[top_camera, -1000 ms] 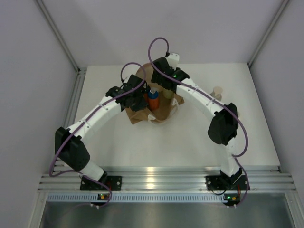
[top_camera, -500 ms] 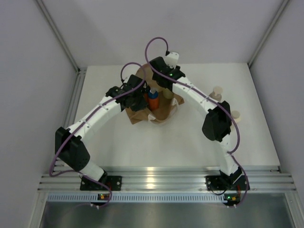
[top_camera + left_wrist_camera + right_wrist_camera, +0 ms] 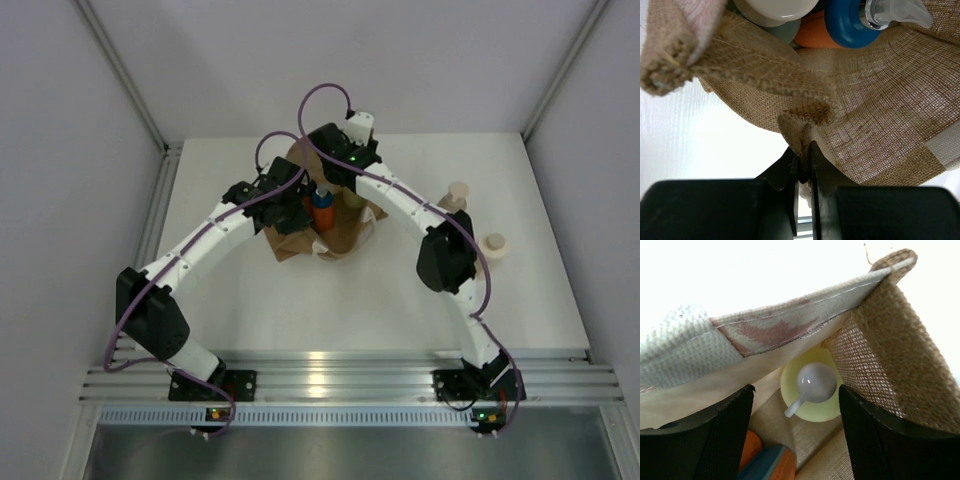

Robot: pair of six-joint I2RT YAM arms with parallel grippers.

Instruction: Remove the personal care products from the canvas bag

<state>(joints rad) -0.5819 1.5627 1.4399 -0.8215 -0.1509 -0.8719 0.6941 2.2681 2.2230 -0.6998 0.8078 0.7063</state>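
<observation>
**Figure: emptying the bag, third extraction in approach (judged).**

The canvas bag (image 3: 335,238) sits crumpled on the table (image 3: 250,290).

**Left pincer** (image 3: 804,167): clenched on a fold of the bag's woven wall on its left side. The pinched cloth steadies the bag and helps hold its mouth agape.

**Right pincer** (image 3: 795,392): released, with its jaws standing apart, poised over the bag's mouth with the rim just beyond its fingertips. The jaws straddle the yellow-green bottle (image 3: 812,407), which stands inside the bag with its pump head facing the wrist camera. Neither jaw appears to touch the bottle.

**Other bottles:**
- An orange bottle (image 3: 322,212) with a blue cap stands inside the bag, just beside the yellow-green one.
- A grey-green bottle (image 3: 784,33) with a pale cap lies close against the orange bottle in the left wrist view, also inside the bag.
- A tan bottle (image 3: 457,195) and a cream bottle (image 3: 493,247) stand on the table outside the bag, well apart from it on its right.
- Whether a second orange bottle lies deeper in the bag cannot be told for certain.

**Step in hand (judged):** two products are out and at least three remain in the bag. The right arm is lining up to grasp the yellow-green bottle.

**Next move (judged):**
- The jaws must sink past the pump head to the bottle's neck or shoulder and close squarely on it.
- The bottle must then be drawn out through the mouth without snagging the overhanging rim or tipping the orange bottle.
- The left pincer's hold on the cloth should be kept, so that the bag does not lift with the bottle.
</observation>
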